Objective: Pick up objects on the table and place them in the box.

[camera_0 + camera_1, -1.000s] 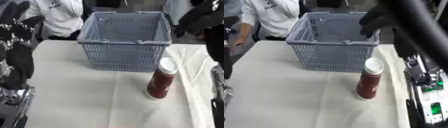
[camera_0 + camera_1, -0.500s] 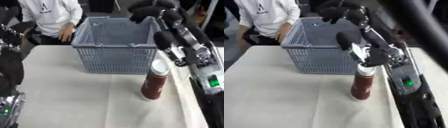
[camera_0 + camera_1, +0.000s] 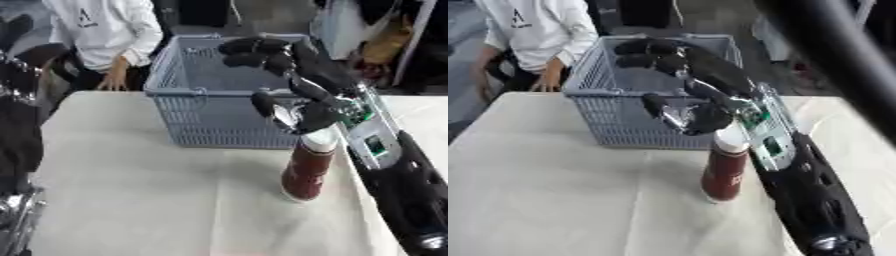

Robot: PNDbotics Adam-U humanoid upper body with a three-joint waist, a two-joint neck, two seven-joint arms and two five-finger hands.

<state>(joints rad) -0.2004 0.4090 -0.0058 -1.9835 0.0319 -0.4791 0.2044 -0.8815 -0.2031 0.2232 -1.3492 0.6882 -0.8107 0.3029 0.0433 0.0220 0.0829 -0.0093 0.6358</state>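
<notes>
The right hand [image 3: 293, 85] is hanging just above the bottle [image 3: 308, 167], with its fingers stretched out and its thumb pointing down beside the white cap [image 3: 319, 140]; it is holding nothing. The dark red bottle is standing upright on the white table [image 3: 140, 200], just in front of the grey basket [image 3: 201, 100]. The left arm is showing at the left edge, but I cannot tell how its hand is standing.
</notes>
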